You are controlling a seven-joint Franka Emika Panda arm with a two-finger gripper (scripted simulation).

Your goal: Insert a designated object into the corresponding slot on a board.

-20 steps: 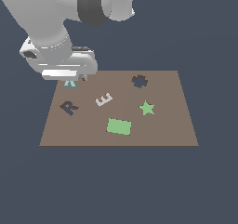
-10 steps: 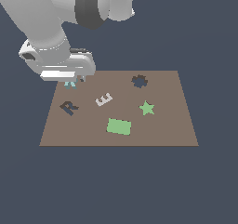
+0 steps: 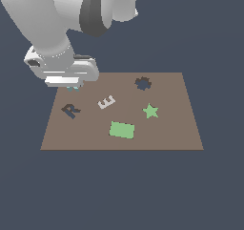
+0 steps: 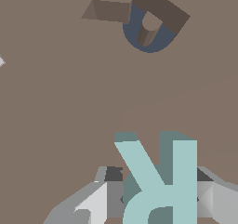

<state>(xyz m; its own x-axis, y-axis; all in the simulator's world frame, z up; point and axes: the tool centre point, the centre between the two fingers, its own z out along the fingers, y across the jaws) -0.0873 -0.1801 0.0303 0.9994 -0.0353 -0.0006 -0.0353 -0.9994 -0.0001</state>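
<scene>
Pale teal fills the near part of the wrist view: the letter R block (image 4: 162, 181) sits between the grey fingers (image 4: 97, 202) of the gripper (image 4: 158, 197), which presses against it from both sides, so the pincer is clamped on the block. In the exterior view only a sliver of teal (image 3: 75, 87) shows under the gripper (image 3: 71, 84), above the far corner of the brown board (image 3: 171, 133) on the exterior view's left.

By my reading the grasp is done: the block appears still to rest where it lay, gripped but not yet lifted. The R-shaped slot (image 3: 71, 110) is bare, lying on the board just nearer the camera than the gripper; in the wrist view the slot (image 4: 144, 21) is ahead of the block and turned differently from it. What remains, I judge, is a lift, a short carry over the slot, a twist to match its orientation, a descent and release.

Counting: one board, one teal R, one R-shaped slot, and one dark gear-shaped recess (image 3: 142, 83) well apart from the R slot toward the exterior view's right. Pieces seated in their slots in the board: one whitish letter E (image 3: 106, 101) just beside the R slot, one green star (image 3: 150, 111) below the gear recess, and one green rectangle (image 3: 122, 130) between the E and the board's near edge.
</scene>
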